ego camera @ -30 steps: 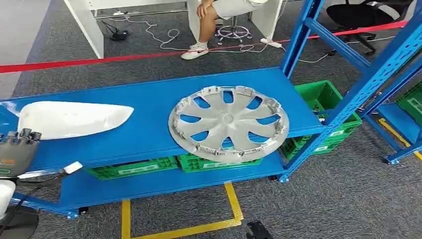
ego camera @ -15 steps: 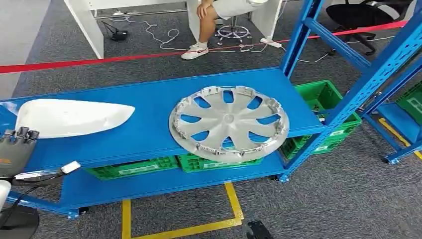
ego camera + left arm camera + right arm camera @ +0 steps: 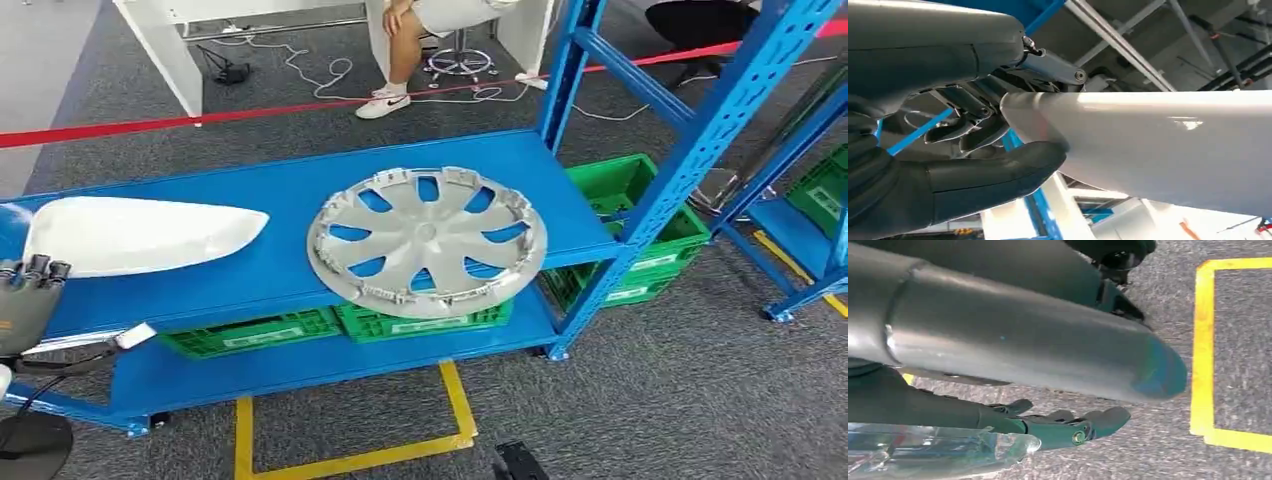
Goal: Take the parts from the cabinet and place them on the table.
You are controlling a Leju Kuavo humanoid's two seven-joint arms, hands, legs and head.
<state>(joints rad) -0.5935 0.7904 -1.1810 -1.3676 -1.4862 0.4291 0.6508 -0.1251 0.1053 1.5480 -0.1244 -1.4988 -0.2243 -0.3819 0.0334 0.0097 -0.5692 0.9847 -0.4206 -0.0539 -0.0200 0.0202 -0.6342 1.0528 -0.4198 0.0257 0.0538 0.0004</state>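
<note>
Left hand: my left hand [image 3: 948,150] grasps one end of the white panel [image 3: 140,234]; in the left wrist view the thumb lies against one face of the panel and the darker fingers [image 3: 965,131] reach round the other. In the head view I see the hand at the shelf's left end, touching the panel's end.
Right hand: my right hand [image 3: 1048,427] hangs above the carpet [image 3: 1238,345], its fingers lying loosely together. A clear, glassy piece [image 3: 938,452] shows just beside it; I cannot tell whether the hand is holding it.
White panel: one, long and tapering, held by my left hand above the left part of the upper blue shelf [image 3: 290,195], its pointed tip towards the wheel cover [image 3: 428,240].
Wheel cover: one, silver and spoked, lying flat on the right half of the same shelf, its near rim overhanging the front edge. It sits apart from the panel.
Green crates [image 3: 420,320]: I count at least four, two on the lower shelf under the wheel cover and panel, and others on the floor past the right upright.
Floor marks: yellow tape lines [image 3: 345,462] on the carpet in front of the rack; one red tape strung above the floor behind it.
Person: one seated behind the red tape; I see a leg and a white shoe [image 3: 382,102].
</note>
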